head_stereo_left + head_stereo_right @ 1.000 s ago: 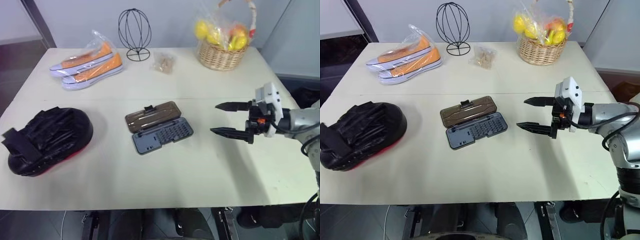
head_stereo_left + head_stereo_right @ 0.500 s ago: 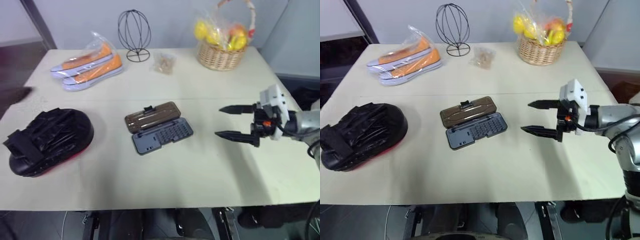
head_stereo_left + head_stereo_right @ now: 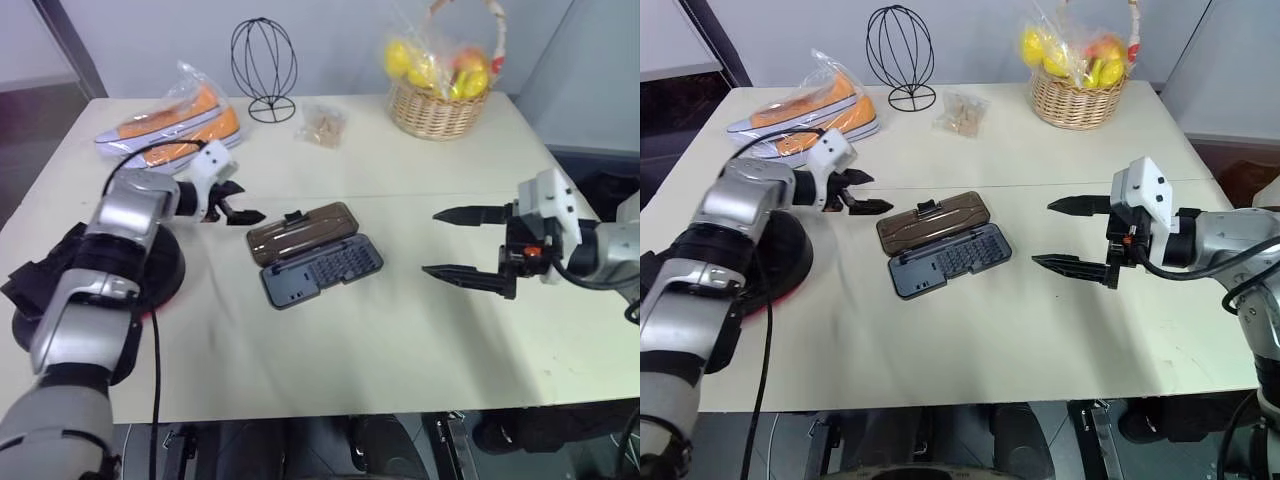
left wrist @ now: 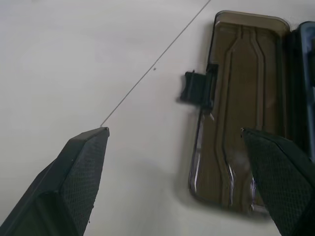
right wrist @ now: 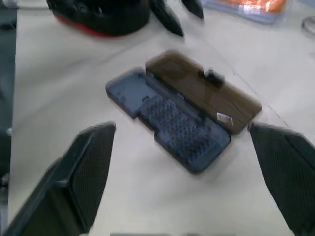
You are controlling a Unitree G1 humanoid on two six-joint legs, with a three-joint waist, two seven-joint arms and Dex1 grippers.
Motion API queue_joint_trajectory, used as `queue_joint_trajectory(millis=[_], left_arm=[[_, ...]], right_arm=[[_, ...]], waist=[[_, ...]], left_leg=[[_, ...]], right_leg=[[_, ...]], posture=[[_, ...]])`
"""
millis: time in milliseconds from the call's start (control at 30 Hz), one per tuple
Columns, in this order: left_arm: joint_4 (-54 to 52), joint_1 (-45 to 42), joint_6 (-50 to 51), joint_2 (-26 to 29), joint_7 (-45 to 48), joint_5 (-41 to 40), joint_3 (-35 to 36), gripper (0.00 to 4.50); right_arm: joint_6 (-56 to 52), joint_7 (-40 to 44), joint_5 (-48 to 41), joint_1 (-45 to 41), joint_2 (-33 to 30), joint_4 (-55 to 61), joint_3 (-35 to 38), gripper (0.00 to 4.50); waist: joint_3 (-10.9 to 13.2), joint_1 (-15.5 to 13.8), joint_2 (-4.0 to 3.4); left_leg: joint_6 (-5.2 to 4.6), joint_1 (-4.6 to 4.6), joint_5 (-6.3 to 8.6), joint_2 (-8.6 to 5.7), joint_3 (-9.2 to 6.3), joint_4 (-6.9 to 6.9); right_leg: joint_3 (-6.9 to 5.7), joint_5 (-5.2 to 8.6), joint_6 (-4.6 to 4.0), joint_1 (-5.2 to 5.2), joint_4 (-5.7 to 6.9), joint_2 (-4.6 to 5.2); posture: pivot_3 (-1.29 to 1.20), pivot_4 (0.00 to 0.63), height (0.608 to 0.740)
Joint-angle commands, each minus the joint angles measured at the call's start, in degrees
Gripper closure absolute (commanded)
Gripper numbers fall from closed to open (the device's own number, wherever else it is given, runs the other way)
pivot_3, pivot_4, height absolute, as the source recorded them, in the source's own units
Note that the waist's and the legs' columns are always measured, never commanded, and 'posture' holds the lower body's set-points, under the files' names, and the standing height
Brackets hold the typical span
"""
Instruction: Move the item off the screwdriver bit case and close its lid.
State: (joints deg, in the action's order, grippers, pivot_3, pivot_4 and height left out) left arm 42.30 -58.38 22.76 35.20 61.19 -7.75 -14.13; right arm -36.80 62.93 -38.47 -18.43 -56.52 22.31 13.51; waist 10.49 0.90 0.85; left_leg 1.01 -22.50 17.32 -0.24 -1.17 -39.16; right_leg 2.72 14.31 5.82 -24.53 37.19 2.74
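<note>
Reaching across the desk (image 3: 330, 350), the left gripper (image 3: 862, 192) hovers jaws spread just beside the lid (image 3: 932, 223) of the screwdriver bit case (image 3: 945, 245), which lies open. Right gripper (image 3: 1070, 235) hangs level, jaws spread, right of the case. The mitt (image 3: 785, 250) sits apart at far left.

The left arm (image 3: 105, 270) hides most of the mitt (image 3: 30, 290), and the bits in the open case (image 3: 315, 260) are too small to tell apart.

lid (image 4: 243, 113): smoky translucent plastic, glossy | case tray (image 3: 950, 261): matt grey plastic | table (image 3: 970, 340): smooth, matt
</note>
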Motion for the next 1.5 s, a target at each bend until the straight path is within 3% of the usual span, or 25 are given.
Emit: queue_joint_trajectory(millis=[33, 333, 433, 633, 667, 700, 1067, 1500], left_arm=[[3.6, -2.2, -3.5, -1.0, 0.3, 2.5, 0.5, 0.04], [17.5, -5.2, -12.4, -9.1, -3.3, 8.2, 0.5, 0.04], [20.9, -5.7, -14.7, -10.5, -3.8, 8.9, 1.1, 0.82], [23.7, -5.4, -18.7, -10.2, -1.9, 10.6, 1.4, 3.89], [23.7, -5.2, -19.5, -10.0, -0.8, 10.9, 1.3, 4.29], [23.7, -5.0, -20.0, -9.9, 0.1, 11.1, 1.3, 4.40], [15.0, -2.0, -28.8, -10.7, 20.3, 10.4, 0.4, 4.40], [19.7, -4.1, -38.7, -13.2, 11.6, 17.6, -3.0, 4.40]], right_arm=[[0.3, -0.9, -0.8, -0.4, -0.2, 1.6, 1.3, 0.00], [-0.5, -2.4, -1.1, -0.6, -0.8, 0.9, 2.7, 0.00], [-0.6, -2.7, -1.1, 0.2, -0.8, 1.3, 3.1, 0.00], [-1.6, -2.2, -2.2, 1.1, -1.8, 0.4, 4.9, 0.00], [-1.7, -2.2, -2.3, 1.3, -2.0, 0.4, 5.3, 0.00], [-1.8, -2.1, -2.4, 1.4, -2.1, 0.3, 5.5, 0.00], [-5.4, 1.0, -5.9, 4.6, -5.0, 2.0, 9.4, 0.00], [-4.3, 0.2, -5.9, 12.3, -4.7, 7.5, 11.5, 0.00]], waist=[[0.0, -0.1, 0.03], [0.1, -0.3, 0.10], [0.1, -0.3, 0.10], [0.1, -0.2, 0.09], [0.0, -0.2, 0.10], [0.0, -0.3, 0.08], [0.1, -0.5, 0.12], [0.1, -0.3, 0.12]], left_leg=[[0.00, 0.00, 0.00, 0.00, -0.01, -0.01], [0.00, -0.02, 0.00, -0.03, -0.05, -0.06], [0.00, -0.01, 0.00, -0.02, -0.07, -0.05], [0.01, 0.03, 0.00, -0.01, -0.08, -0.05], [0.01, 0.03, 0.00, -0.02, -0.07, -0.05], [0.01, 0.03, 0.00, -0.01, -0.09, -0.05], [0.01, -0.01, 0.00, -0.02, -0.09, -0.05], [0.00, 0.02, 0.00, -0.01, -0.13, -0.07]], right_leg=[[0.00, 0.00, 0.00, 0.00, 0.01, 0.00], [-0.02, -0.01, 0.02, 0.04, 0.01, 0.06], [-0.03, -0.01, 0.02, 0.04, 0.02, 0.04], [-0.03, -0.01, 0.02, 0.04, 0.08, 0.03], [-0.02, -0.01, 0.02, 0.04, 0.08, 0.03], [-0.03, -0.01, 0.02, 0.05, 0.07, 0.03], [-0.05, -0.01, 0.02, 0.07, 0.02, 0.05], [-0.05, -0.04, 0.06, 0.09, 0.05, 0.03]], posture=[[0.00, 0.150, 0.740], [0.00, 0.150, 0.740], [0.00, 0.150, 0.740], [0.00, 0.150, 0.740], [0.00, 0.150, 0.740], [0.00, 0.150, 0.740], [0.00, 0.150, 0.740], [0.00, 0.150, 0.740]])
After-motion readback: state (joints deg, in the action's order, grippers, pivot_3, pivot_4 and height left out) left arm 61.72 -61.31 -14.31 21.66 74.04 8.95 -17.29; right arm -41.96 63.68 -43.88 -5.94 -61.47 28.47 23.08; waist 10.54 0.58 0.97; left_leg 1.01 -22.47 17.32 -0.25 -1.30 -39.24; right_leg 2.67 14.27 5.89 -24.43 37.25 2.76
